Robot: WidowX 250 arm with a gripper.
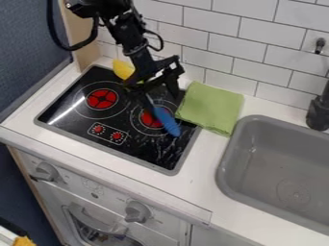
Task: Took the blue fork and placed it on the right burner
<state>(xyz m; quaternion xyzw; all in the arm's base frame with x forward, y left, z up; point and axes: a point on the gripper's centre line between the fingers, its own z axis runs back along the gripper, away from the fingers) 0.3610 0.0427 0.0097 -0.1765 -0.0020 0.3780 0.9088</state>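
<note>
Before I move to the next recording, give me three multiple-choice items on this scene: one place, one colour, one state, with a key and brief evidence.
1. Where is the long blue fork?
A. In the grey sink basin
B. At the right red burner
C. At the left red burner

2. What colour is the flat, shiny stove top?
A. Black
B. White
C. Green

3. How does the green square cloth lie?
A. Rolled into a tube
B. Crumpled into a ball
C. Spread flat

Key:
1. B, as its blue length crosses the right burner's rings.
2. A, as dark glass surrounds the burners.
3. C, as its corners lie out on the counter and stove edge.
</note>
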